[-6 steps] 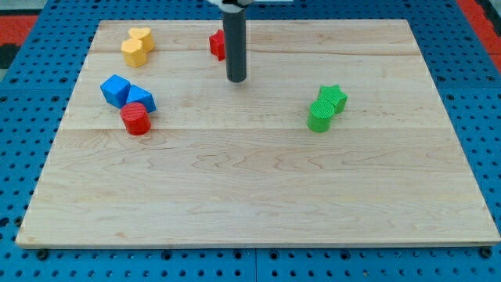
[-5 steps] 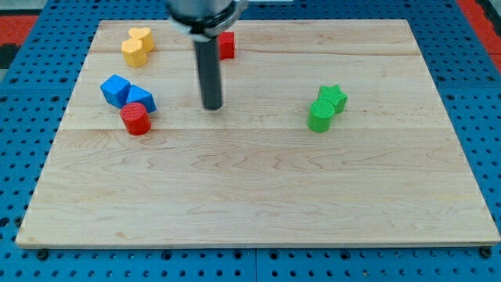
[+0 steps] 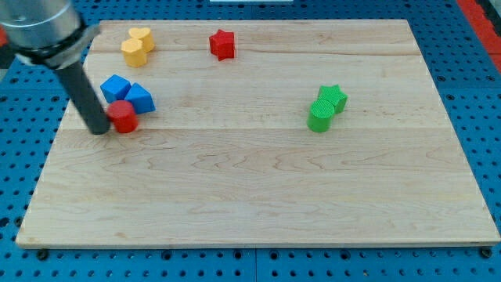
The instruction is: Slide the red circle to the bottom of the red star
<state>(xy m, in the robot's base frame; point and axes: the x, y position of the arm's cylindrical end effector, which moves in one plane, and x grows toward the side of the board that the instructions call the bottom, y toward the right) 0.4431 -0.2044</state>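
Note:
The red circle [image 3: 123, 116] lies at the board's left, touching the two blue blocks just above it. The red star [image 3: 222, 44] sits near the view's top, well to the upper right of the circle. My tip [image 3: 99, 129] rests on the board right against the red circle's left side, slightly below its middle. The dark rod rises from it toward the view's upper left corner.
A blue cube [image 3: 115, 87] and a blue triangular block [image 3: 140, 98] sit together above the circle. Two yellow blocks [image 3: 136, 46] lie at the top left. A green star [image 3: 333, 98] and green cylinder [image 3: 318, 117] sit at the right. The wooden board [image 3: 258, 196] lies on a blue pegboard.
My tip has swung from the board's upper middle leftward and down to the circle's left side. The red circle has shifted a little to the left and up. The red star is now uncovered.

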